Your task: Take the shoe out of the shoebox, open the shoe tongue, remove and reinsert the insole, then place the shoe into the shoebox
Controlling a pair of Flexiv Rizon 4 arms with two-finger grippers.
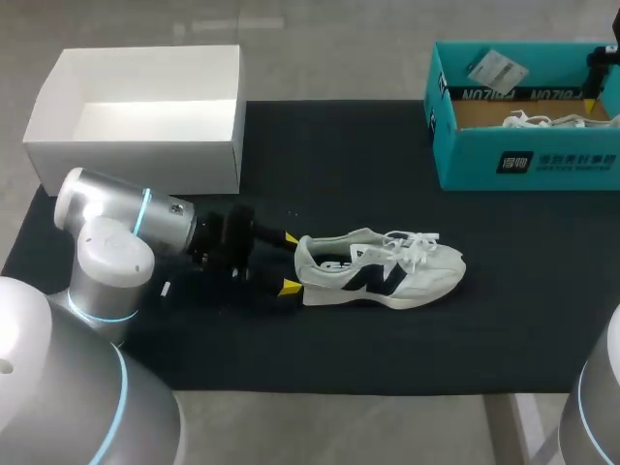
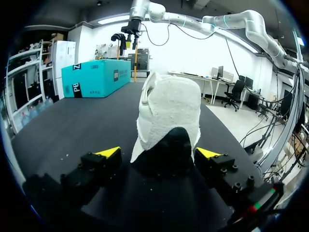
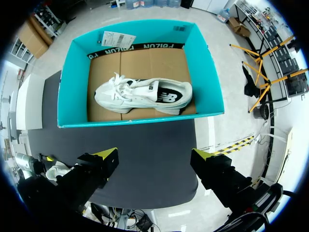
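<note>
A white sneaker with a dark side logo (image 1: 380, 270) stands on its sole on the black mat, toe to the right. My left gripper (image 1: 290, 262) stands open at its heel. In the left wrist view the heel (image 2: 169, 108) sits between the yellow fingertips (image 2: 109, 152) of the left gripper (image 2: 158, 153); I cannot tell whether they touch it. The teal shoebox (image 1: 528, 160) stands at the back right with a second white sneaker (image 3: 142, 93) lying inside it on cardboard. My right gripper (image 3: 155, 155) hangs open, high above the shoebox (image 3: 72, 82), holding nothing.
An open white box (image 1: 145, 145) stands at the back left, half on the mat (image 1: 339, 165). A paper tag (image 3: 117, 38) lies against the teal box's far wall. The mat shows bare between the shoe and the teal box.
</note>
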